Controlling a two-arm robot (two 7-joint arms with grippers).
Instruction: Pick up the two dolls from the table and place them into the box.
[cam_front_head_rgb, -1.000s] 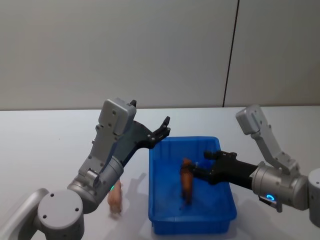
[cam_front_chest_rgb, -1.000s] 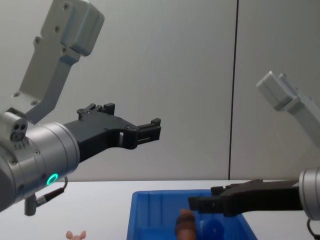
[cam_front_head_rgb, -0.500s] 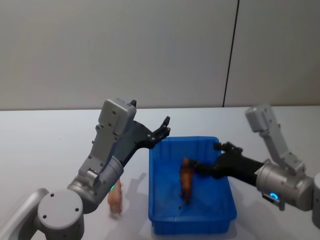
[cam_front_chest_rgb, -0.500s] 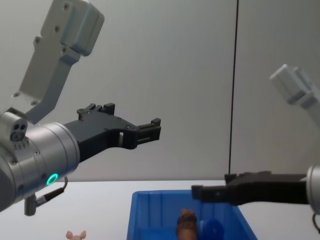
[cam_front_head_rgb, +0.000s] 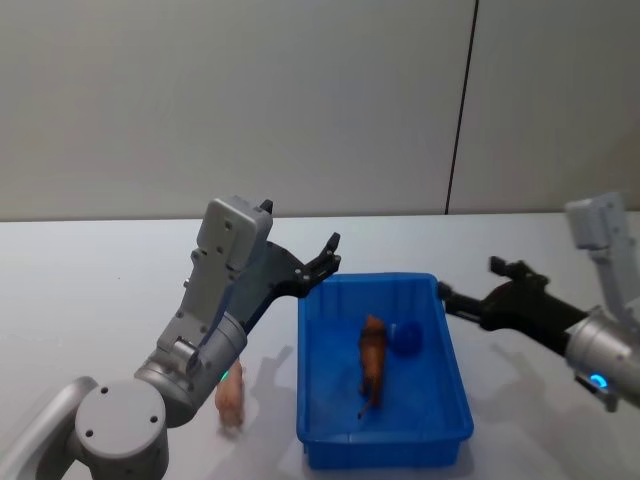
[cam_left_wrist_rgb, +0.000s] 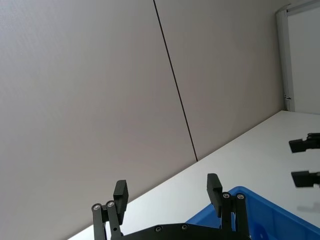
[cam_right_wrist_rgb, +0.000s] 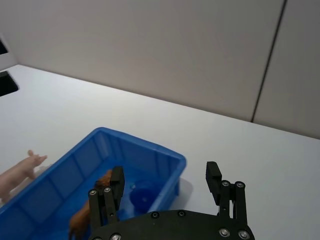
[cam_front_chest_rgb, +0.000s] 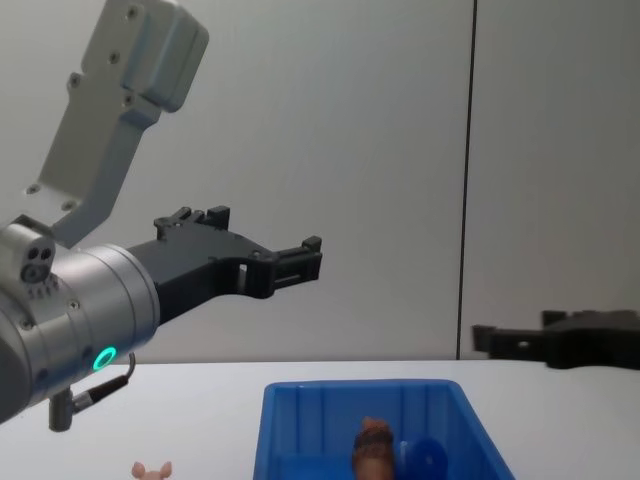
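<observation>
Two dolls sit inside the box (cam_front_head_rgb: 312, 400) in the head view: the brown doll (cam_front_head_rgb: 372, 362) near the middle of its floor, and the blue doll (cam_front_head_rgb: 405, 338) just beside it, toward the far right. The left gripper (cam_front_head_rgb: 328, 256) hangs over the box's far left corner, jaws apart and empty. The right gripper (cam_front_head_rgb: 467, 280) is out past the box's right wall above the table (cam_front_head_rgb: 100, 290), jaws likewise spread with nothing between them. A pink pig toy (cam_front_head_rgb: 231, 400) lies on the table left of the box, partly hidden by the left arm. In the left wrist view the left gripper (cam_left_wrist_rgb: 167, 189) has its fingers wide apart against the bare wall (cam_left_wrist_rgb: 100, 75). A corner of the box (cam_left_wrist_rgb: 265, 217) shows close by, and the right gripper (cam_left_wrist_rgb: 303, 160) is farther off over the table. In the right wrist view the right gripper (cam_right_wrist_rgb: 165, 178) is spread and empty, and beyond it the box (cam_right_wrist_rgb: 135, 138) holds both dolls while the pink pig toy (cam_right_wrist_rgb: 20, 170) lies outside. In the chest view the left gripper (cam_front_chest_rgb: 308, 260) is raised well above the box (cam_front_chest_rgb: 300, 430). The right gripper (cam_front_chest_rgb: 515, 335) reaches in from the right edge, and the two dolls sit side by side inside the box.
</observation>
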